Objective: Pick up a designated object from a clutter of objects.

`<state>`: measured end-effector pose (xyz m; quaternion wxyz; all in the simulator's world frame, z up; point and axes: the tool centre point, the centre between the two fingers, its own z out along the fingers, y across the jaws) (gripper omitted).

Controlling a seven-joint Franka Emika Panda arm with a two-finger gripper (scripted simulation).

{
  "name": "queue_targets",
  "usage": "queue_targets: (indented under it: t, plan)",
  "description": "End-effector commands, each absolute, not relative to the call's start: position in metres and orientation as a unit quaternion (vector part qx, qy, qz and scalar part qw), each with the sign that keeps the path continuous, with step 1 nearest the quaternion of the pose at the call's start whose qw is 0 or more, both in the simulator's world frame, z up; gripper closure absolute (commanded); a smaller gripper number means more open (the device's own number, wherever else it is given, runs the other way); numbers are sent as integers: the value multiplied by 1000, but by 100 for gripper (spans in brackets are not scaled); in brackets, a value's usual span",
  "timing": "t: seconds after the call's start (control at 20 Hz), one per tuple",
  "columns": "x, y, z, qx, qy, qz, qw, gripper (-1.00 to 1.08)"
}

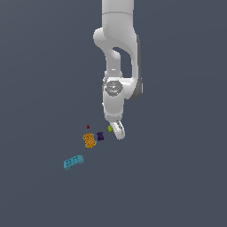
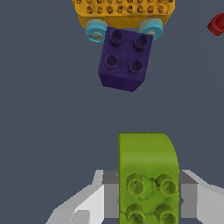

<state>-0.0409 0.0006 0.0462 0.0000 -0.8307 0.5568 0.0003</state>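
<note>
We're at the grasp step — the end effector sits low at the desk, fingers either side of the lime-green brick, looking snug on it. Purple brick sits clear. Next we'd lift straight up — gently.

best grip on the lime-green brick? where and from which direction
Probably from above, across the two long flat sides of the lime-green brick, fingers astride its narrow width. The studs face up and its far end is rounded, so those give poorer contact. The gripper already sits that way, and the purple brick lies apart.
</note>
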Motion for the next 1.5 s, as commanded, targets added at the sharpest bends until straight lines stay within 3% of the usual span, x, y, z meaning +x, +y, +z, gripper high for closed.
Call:
queue_targets:
  t: [0.0,1.45]
  plan:
    - [-38,5,62,-831,557,0,0,108]
    - [13,85,336,-830,557,-1,-1,108]
